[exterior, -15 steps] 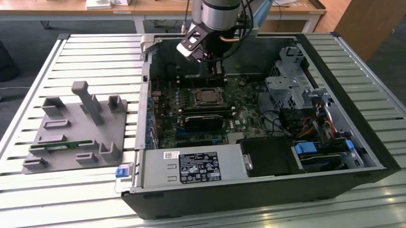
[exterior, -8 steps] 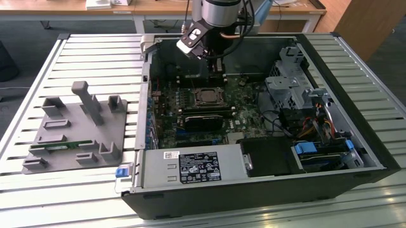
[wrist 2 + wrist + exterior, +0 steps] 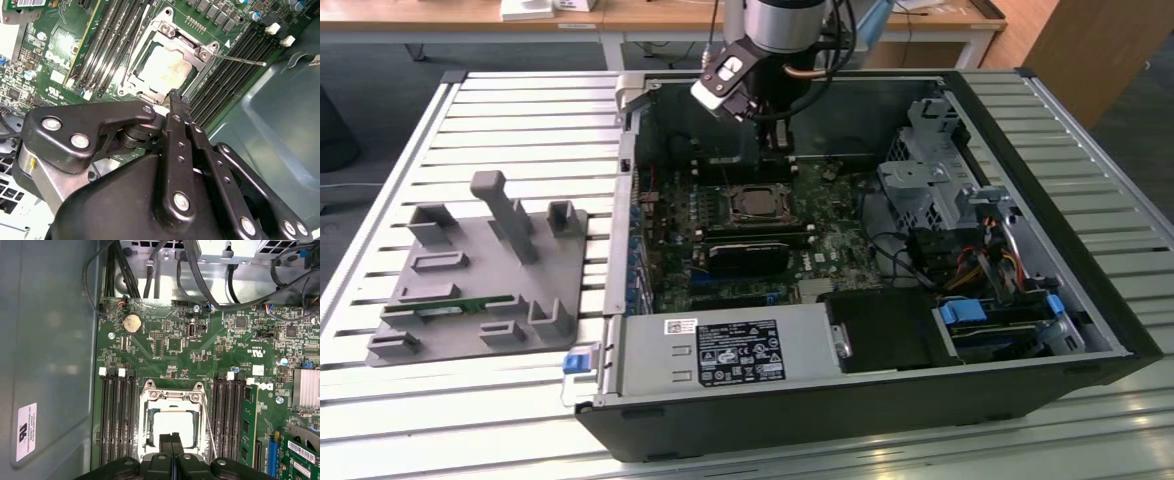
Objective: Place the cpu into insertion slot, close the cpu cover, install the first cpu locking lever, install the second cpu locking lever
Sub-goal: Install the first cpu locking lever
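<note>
First wrist view: fingers (image 3: 166, 444) pinched shut, holding nothing, over chip (image 3: 172, 422); cover (image 3: 147, 415) lies down. We think lever (image 3: 209, 430) needs slow push, w/o touching chip face.

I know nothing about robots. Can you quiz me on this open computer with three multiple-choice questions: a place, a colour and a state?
1. Where is the silvery chip?
A) on the grey tray
B) under the metal frame on the circuit board
C) hanging in mid-air

2. What colour is the circuit board?
A) blue
B) green
C) red

3. The fingers of the hand are:
A) spread wide
B) half open
C) closed together

Answers:
1 B, both wrist views show it through the frame's window.
2 B, green shows all around the frame.
3 C, the fingertips meet with no gap.
</note>
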You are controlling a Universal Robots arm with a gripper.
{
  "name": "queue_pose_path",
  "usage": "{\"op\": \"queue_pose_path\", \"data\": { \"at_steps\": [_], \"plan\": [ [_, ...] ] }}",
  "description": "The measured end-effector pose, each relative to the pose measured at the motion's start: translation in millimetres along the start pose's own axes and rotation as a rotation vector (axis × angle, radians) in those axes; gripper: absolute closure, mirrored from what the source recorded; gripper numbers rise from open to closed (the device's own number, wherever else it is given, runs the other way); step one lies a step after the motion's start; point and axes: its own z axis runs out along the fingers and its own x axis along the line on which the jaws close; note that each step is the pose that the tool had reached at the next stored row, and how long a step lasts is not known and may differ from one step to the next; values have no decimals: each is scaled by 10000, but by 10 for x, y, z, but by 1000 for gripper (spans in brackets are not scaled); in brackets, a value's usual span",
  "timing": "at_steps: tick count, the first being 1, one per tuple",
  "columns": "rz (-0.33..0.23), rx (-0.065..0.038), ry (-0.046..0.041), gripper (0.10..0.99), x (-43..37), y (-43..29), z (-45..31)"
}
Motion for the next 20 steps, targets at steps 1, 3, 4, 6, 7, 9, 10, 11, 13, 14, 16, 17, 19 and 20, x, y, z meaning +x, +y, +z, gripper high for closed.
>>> {"op": "queue_pose_path", "data": {
  "at_steps": [1, 3, 4, 6, 7, 9, 10, 11, 13, 14, 16, 17, 19, 20],
  "plan": [
    [0, -4, -1, 980, 0, -1, -7],
    [0, -17, 0, 980, 0, -7, -18],
    [0, -23, -1, 980, 1, -8, -26],
    [-1, -39, -2, 980, 1, -10, -46],
    [-1, -49, -3, 980, 1, -11, -56],
    [-2, -66, -4, 980, 1, -11, -78],
    [-2, -71, -5, 980, 1, -11, -88],
    [0, -80, -6, 980, 2, -13, -97],
    [-14, -95, -7, 980, 2, -19, -106],
    [-52, -99, -9, 980, 2, -25, -105],
    [-305, -96, -11, 980, 2, -27, -106],
    [-484, -92, -11, 980, 2, -27, -106],
    [-859, -86, -8, 980, 2, -27, -106],
    [-1040, -84, -7, 980, 2, -27, -106]
  ]
}}
